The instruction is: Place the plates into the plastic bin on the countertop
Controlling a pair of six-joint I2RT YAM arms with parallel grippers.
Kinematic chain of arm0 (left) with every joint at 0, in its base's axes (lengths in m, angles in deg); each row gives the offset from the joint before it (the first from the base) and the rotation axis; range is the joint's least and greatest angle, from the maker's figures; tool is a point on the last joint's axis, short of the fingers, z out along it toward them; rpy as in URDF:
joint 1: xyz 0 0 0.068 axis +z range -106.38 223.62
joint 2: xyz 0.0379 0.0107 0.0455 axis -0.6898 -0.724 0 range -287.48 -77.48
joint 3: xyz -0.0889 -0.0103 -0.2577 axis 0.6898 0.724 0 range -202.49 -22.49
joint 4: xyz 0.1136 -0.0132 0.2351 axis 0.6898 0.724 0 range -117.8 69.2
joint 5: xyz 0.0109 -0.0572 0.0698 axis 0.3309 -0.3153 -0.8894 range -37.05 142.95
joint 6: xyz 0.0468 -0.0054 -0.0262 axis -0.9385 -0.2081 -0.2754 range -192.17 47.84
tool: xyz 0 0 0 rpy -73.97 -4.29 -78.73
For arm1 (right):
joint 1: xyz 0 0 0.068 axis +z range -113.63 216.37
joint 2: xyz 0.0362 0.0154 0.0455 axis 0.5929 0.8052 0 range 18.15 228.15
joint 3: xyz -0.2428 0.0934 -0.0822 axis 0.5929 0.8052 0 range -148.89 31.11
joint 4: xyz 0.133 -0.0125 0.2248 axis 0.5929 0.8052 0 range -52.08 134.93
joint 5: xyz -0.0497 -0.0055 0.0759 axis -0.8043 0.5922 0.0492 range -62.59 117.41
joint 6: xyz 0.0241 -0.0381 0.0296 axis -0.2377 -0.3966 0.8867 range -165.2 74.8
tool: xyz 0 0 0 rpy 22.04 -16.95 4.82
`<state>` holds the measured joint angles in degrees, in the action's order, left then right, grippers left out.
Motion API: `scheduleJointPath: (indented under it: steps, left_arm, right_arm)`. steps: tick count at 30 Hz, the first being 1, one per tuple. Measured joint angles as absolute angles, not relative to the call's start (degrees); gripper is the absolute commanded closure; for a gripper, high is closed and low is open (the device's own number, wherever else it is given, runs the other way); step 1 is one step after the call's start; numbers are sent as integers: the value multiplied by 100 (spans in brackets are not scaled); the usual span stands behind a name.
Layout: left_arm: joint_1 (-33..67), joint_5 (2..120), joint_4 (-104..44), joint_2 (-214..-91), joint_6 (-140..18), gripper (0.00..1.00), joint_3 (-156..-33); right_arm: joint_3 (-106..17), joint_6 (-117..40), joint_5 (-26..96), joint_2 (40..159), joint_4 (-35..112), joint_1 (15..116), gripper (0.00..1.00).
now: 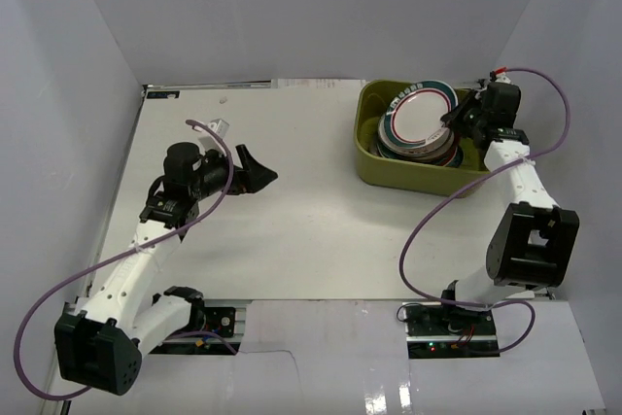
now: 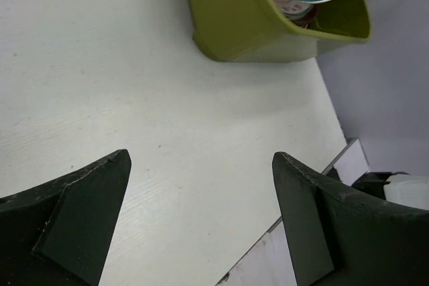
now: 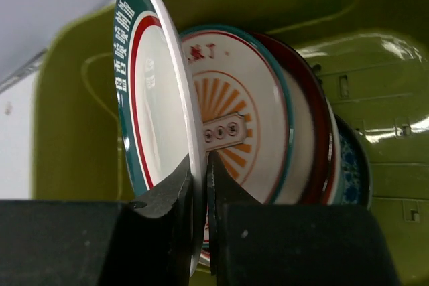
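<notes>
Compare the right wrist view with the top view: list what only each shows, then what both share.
Only the right wrist view: the sunburst plate lying on the stack beneath the held one, and the lettering on the held plate's rim.
Only the top view: the left gripper, open and holding nothing, above the bare table.
Both: the right gripper shut on the rim of the teal-rimmed plate, inside the green bin with the other plates.

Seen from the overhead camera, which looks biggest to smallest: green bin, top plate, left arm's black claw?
1. plastic bin
2. teal-rimmed plate
3. left gripper, smallest even though it may sit nearer the camera
</notes>
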<state>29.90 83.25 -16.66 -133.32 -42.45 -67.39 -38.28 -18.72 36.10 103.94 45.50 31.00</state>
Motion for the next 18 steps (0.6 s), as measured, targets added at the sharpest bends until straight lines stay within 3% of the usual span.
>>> scheduleJointPath:
  steps: [1, 4, 5, 7, 8, 9, 10, 12, 18]
  left_arm:
    - [2940, 8220, -1570, -13314, -4348, 2, -6709]
    - [2822, 7939, -1354, -13297, -4555, 2, -6687]
    - [2785, 7860, -1310, -13290, -4617, 2, -6687]
    - [2704, 7726, -1222, -13277, -4735, 2, -6687]
    - [2660, 7674, -1181, -13270, -4783, 2, -6689]
    - [2621, 7626, -1150, -13264, -4824, 2, -6689]
    - [2590, 7600, -1128, -13259, -4850, 2, -6691]
    - [2553, 7569, -1085, -13246, -4883, 2, -6713]
    - [2520, 7582, -1002, -13154, -4901, 2, -6999]
  right_arm:
    - [-3828, -1894, 3586, 10506, 4594, 3067, 90]
    - [-3828, -1938, 3505, 10816, 4762, 2982, 63]
    - [-3828, -1942, 3474, 10878, 4834, 2960, 49]
    - [-3802, -1959, 3369, 10893, 4919, 2910, 31]
    - [-3782, -1977, 3317, 10849, 4941, 2879, 15]
    - [-3771, -1977, 3262, 10790, 4959, 2855, 9]
    - [-3767, -1997, 3194, 10694, 4987, 2836, 4]
    - [-3767, -2036, 3089, 10460, 5007, 2805, 10]
    - [-3491, -2045, 2821, 9179, 4882, 2774, 10]
